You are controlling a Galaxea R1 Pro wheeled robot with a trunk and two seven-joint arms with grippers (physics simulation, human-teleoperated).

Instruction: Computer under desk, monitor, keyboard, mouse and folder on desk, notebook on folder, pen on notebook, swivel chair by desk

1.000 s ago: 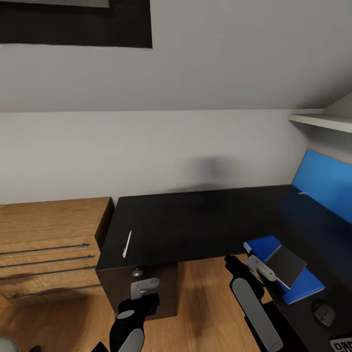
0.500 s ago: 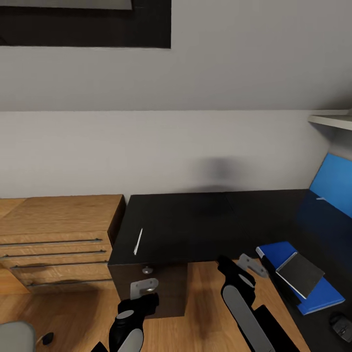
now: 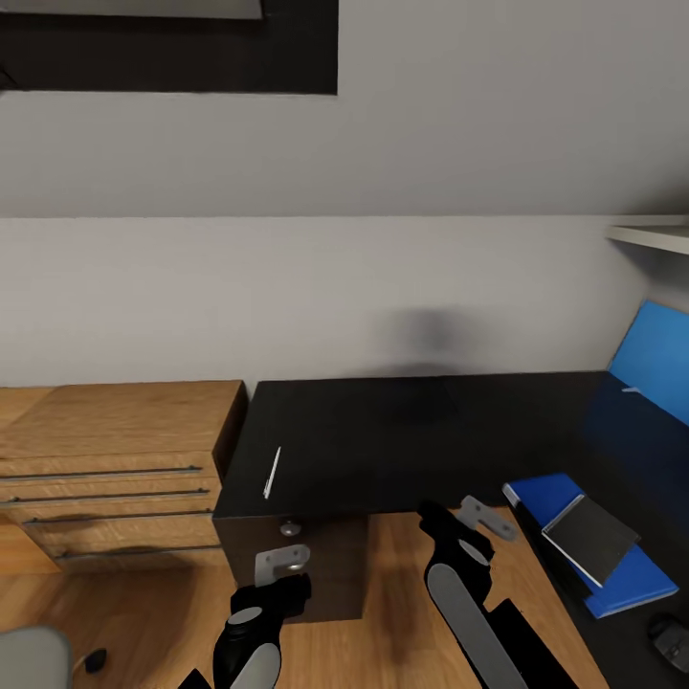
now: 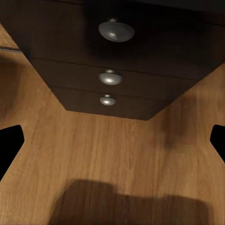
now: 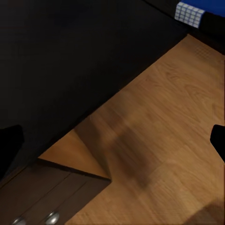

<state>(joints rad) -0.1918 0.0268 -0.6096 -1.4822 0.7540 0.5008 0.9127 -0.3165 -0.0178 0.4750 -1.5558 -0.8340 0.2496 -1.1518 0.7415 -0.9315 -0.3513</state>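
Notebook point(image 3: 590, 537), grey, lies atop the blue folder point(image 3: 627, 574) at the lower right of the black table point(image 3: 402, 440); the white pen point(image 3: 272, 473) rests at the table's left edge. Both the left end effector point(image 3: 281, 564) and right end effector point(image 3: 485, 518) hang spread and empty, low in the frame.

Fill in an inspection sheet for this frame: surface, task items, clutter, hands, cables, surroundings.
Surface: desk, glossy black top, mostly bare.
Task items: pen lies near the desk's left edge; notebook sits on the folder at the right; mouse near the lower right corner.
Clutter: nothing seen.
Hands: left hand and right hand both open and empty, over the wooden floor in front of the drawer unit.
Cables: nothing seen.
Surroundings: wooden drawer chest left of the desk; blue wall panel at right.
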